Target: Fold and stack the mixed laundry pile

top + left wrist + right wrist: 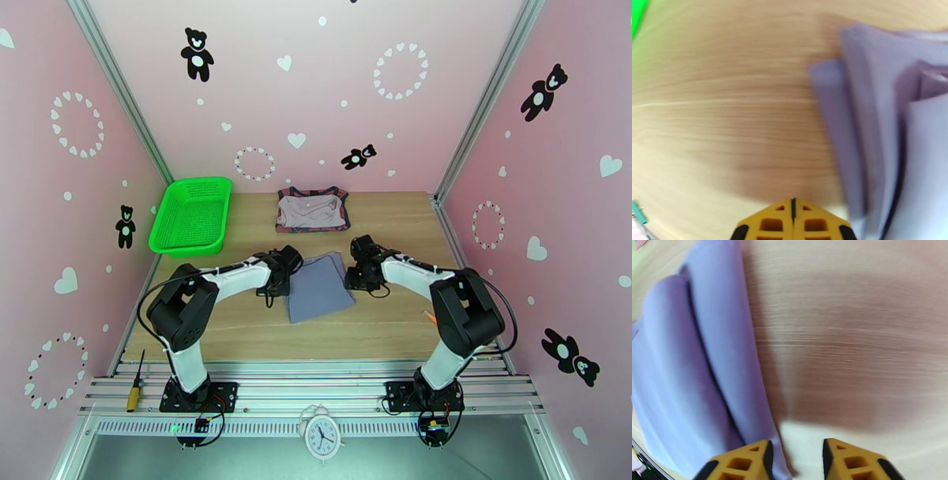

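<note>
Grey-lavender shirt (318,287) | left claw (793,202) clenched empty, just beside it | right claw (796,449) parted at its edge

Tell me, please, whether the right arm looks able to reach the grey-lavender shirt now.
Probably yes: the right gripper hangs open right beside the grey-lavender shirt, with nothing between them.

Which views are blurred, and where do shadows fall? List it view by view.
Top external: sharp and evenly lit, with soft shadows under the arms on the table. Left wrist: smeared, with streaked shirt edges and a dark shadow ahead of the left gripper. Right wrist: blurred wood grain, with a broad shadow ahead of the right gripper.
</note>
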`<action>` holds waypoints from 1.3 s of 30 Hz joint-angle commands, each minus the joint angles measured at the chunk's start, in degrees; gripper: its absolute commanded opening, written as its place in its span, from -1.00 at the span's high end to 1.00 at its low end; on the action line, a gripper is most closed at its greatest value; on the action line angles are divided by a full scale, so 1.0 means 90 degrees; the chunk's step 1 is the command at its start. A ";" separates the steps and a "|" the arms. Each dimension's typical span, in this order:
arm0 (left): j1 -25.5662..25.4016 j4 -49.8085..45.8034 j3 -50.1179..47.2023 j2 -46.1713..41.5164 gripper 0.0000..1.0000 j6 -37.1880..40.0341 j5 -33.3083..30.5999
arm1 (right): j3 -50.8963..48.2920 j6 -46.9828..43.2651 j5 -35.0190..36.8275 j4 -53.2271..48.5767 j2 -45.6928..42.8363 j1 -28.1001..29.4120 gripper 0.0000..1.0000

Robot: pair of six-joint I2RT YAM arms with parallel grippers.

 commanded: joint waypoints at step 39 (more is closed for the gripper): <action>-0.0471 0.2107 0.0130 0.1379 1.00 -0.1104 0.2180 | 0.0932 -0.0052 -0.0523 0.0098 0.2013 0.0864 0.93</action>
